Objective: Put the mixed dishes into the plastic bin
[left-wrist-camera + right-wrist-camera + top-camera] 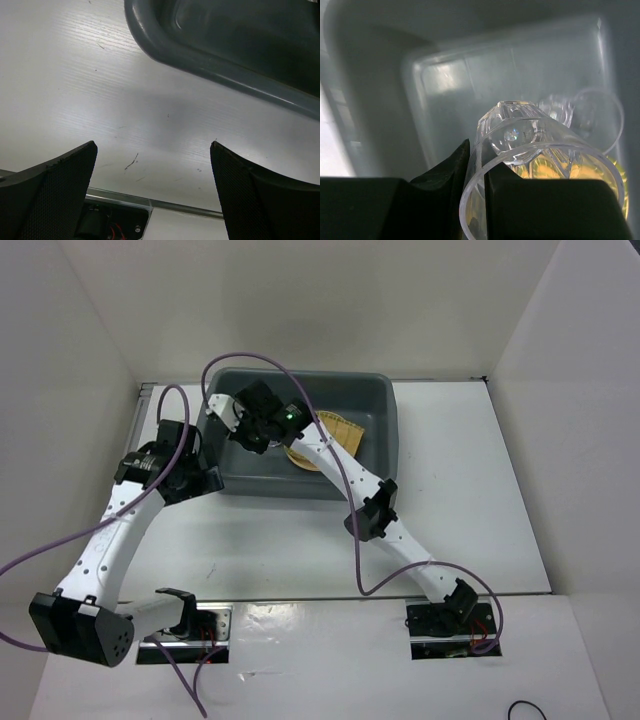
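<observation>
The dark grey plastic bin stands at the back middle of the table. My right gripper is inside it, over its left half, shut on the rim of a clear glass cup, one finger inside and one outside. A second clear glass cup lies on the bin floor beyond it. A tan-orange plate and the straw-tan woven dish lie in the bin, partly hidden by the right arm. My left gripper is open and empty over the table beside the bin's left front corner.
White walls close in the table on the left, back and right. A metal strip runs along the table's edge in the left wrist view. A purple cable loops over the bin along the right arm.
</observation>
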{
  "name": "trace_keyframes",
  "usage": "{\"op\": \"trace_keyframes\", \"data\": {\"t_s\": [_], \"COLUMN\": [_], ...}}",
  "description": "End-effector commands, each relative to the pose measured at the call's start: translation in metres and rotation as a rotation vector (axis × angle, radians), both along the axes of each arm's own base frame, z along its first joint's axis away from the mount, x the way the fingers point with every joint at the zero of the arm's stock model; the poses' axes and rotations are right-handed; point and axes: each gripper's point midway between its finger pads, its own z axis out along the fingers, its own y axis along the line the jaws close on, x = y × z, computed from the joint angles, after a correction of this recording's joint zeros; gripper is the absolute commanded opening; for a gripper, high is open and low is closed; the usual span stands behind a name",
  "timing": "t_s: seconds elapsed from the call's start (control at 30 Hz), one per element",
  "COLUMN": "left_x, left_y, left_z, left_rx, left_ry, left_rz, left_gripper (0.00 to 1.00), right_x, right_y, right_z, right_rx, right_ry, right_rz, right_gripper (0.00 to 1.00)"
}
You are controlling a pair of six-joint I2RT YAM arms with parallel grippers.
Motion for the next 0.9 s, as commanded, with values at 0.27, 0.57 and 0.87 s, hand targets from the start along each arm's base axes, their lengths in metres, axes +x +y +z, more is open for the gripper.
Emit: {"op": "trace_keyframes", "data": {"t_s": [0.27, 0.57, 0.87], "left_x": [0.005, 0.004, 0.000], "left_y": [-0.004, -0.002, -0.001], "left_z": [-0.003, 0.009, 0.019], "left_rx": [-0.014, -0.004, -0.005], "left_ry": [0.001, -0.040, -0.083], "left_rz": [-0.027, -0.049, -0.056], "left_gripper": [1.00, 1.00, 1.00], "right_x": [0.013, 0.015, 0.015], "right_y": [0.002, 0.008, 0.005], "right_z": [-0.013, -0.059, -0.060], "right_rx": [0.035, -0.006, -0.026], "right_ry": [0.015, 0.054, 0.042], "right_rz": [0.016, 0.043, 0.053], "right_gripper": [0.04, 0.15, 0.59]}}
